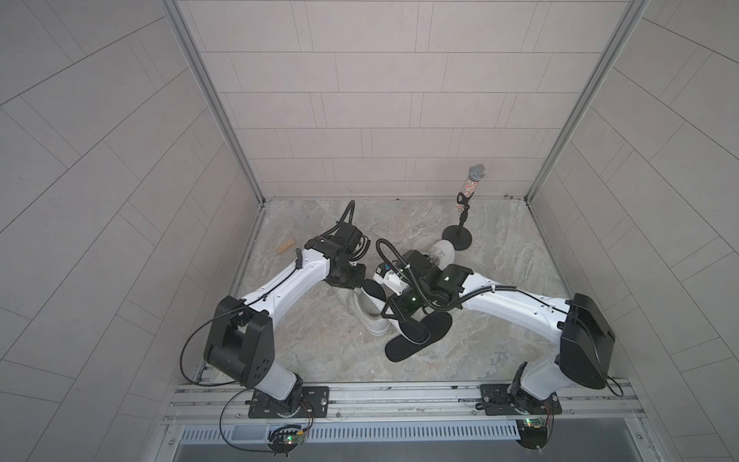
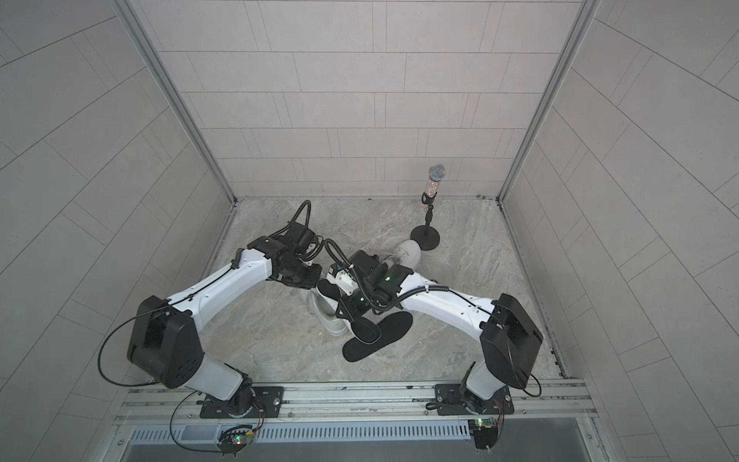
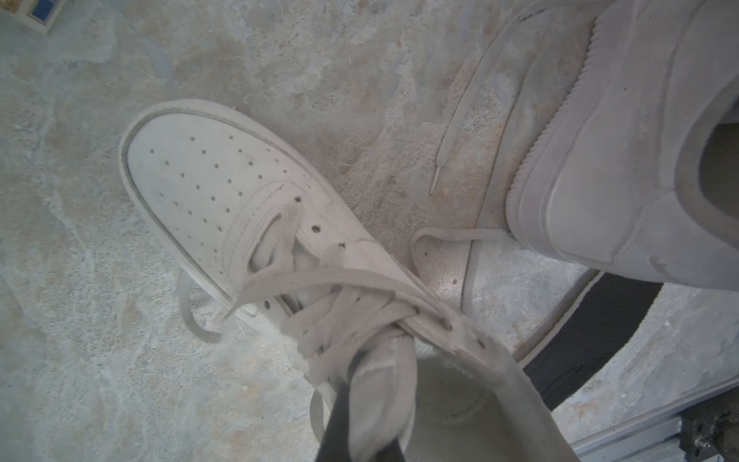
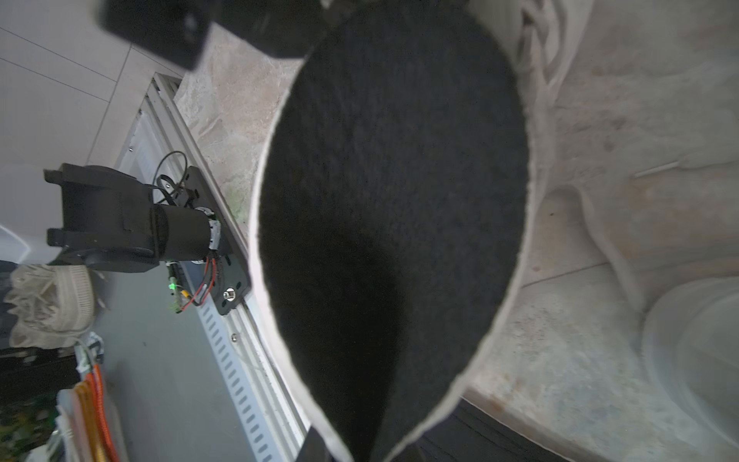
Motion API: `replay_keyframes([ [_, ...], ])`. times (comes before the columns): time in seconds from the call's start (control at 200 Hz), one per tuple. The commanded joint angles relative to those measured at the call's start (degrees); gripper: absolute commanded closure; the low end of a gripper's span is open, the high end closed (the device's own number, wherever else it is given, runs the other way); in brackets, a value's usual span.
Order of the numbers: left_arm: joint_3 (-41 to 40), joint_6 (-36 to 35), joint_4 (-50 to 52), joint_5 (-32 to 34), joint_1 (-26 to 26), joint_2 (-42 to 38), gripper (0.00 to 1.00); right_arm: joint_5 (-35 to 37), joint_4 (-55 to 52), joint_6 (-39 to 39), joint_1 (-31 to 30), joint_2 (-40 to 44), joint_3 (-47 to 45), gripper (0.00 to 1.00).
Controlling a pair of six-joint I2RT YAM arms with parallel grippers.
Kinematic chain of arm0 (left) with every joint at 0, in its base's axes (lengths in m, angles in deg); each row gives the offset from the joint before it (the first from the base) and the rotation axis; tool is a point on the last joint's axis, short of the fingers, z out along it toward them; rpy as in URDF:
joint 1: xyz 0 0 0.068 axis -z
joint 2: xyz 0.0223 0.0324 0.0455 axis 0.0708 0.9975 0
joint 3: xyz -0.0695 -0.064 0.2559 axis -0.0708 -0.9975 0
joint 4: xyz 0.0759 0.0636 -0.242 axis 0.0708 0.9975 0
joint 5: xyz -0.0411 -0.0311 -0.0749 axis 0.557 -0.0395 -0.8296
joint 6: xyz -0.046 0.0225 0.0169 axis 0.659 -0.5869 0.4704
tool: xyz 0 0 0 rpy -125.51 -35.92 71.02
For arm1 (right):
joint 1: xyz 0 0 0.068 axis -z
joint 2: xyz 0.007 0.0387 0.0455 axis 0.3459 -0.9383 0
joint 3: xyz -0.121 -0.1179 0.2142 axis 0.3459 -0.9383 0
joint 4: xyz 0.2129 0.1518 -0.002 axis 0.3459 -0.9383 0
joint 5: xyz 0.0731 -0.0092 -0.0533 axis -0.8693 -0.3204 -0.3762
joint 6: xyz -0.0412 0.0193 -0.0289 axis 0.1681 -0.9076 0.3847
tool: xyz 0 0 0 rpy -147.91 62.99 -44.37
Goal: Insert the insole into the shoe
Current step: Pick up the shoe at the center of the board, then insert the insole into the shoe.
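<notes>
Fuzzy black curled insole, smooth perforated white shoe

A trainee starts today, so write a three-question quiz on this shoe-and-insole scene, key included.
1. True or false: the left gripper is shut on the pale grey tongue of the white perforated leather sneaker.
2. What does the right gripper hold? A) a shoelace B) the black fabric-topped insole C) a wooden block
3. How many white sneakers are on the grey marbled table?

Key:
1. True.
2. B. The insole is pinched and bent above the sneaker.
3. Two. The second sneaker lies farther back.
</notes>
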Motion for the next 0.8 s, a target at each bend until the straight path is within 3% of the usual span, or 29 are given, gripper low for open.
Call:
replay_keyframes([
  [0.0,3.23,-1.61,-0.5,-1.21,-0.29,-3.48,1.0,-4.57,-1.94,-4.32,0.3,-1.59,2.37,0.82],
  [0.41,4.09,-9.13,0.36,-3.34,-0.03,-9.66,1.0,-1.28,-12.47,-3.07,2.08,-8.6,9.15,0.83],
  [0.6,4.47,-14.29,0.73,-7.21,1.5,-11.35,1.0,5.36,-20.16,1.27,1.97,-12.61,16.23,0.84],
  [0.796,4.3,-15.7,0.19,-12.44,1.92,-11.86,1.0,11.85,-19.76,4.74,0.94,-13.47,19.08,0.83],
])
